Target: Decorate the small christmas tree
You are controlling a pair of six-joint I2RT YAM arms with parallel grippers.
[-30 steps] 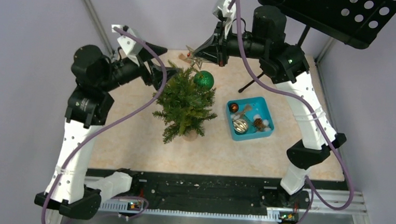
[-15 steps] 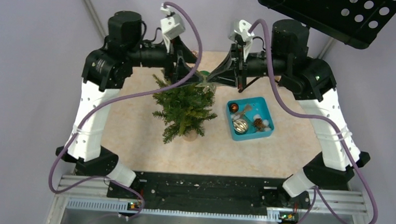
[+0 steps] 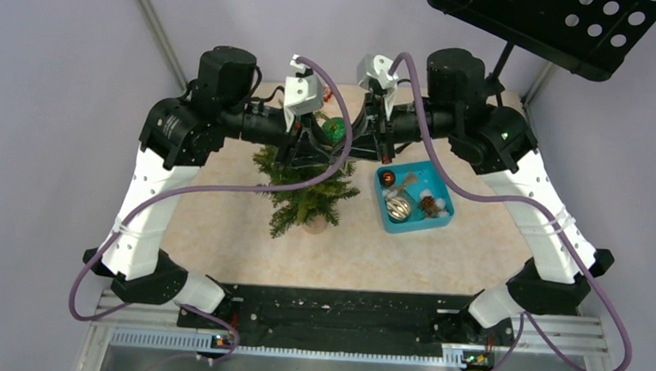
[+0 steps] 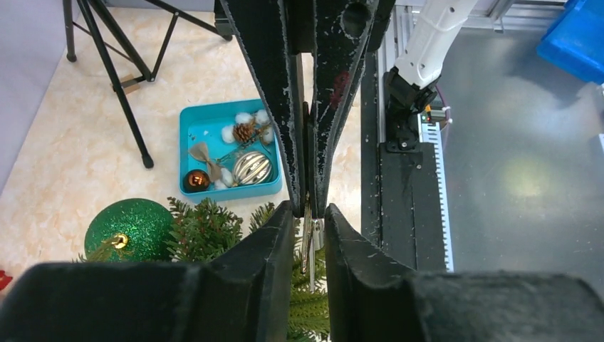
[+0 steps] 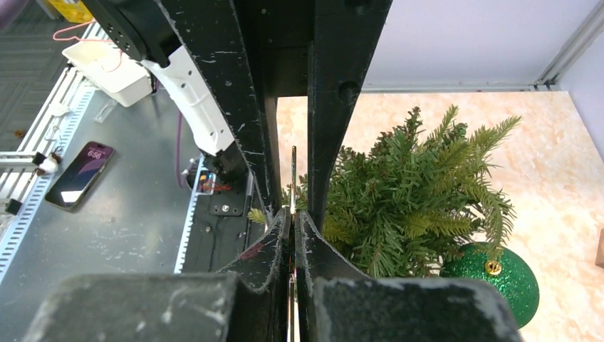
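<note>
The small christmas tree (image 3: 307, 193) stands mid-table with a glittery green ball (image 3: 336, 130) on its far side. Above the tree's top my two grippers meet tip to tip. My right gripper (image 5: 293, 217) is shut on a thin, flat gold ornament (image 5: 293, 174) seen edge-on. My left gripper (image 4: 311, 217) faces it with the jaws a narrow gap apart. That ornament (image 4: 307, 239) hangs in the gap, and I see no pad touching it. The right gripper's tips sit right at the left fingertips. The left wrist view shows the tree (image 4: 206, 228) and the ball (image 4: 128, 228) below.
A teal tray (image 3: 382, 197) of spare ornaments lies right of the tree. A black music stand (image 3: 558, 27) overhangs the far right corner, and its tripod legs (image 4: 114, 64) stand on the table behind the tray. The black arm rail runs along the near edge.
Both arms swung inward over the tree until their grippers met. The left gripper's jaws narrowed around the ornament that the right gripper holds.
</note>
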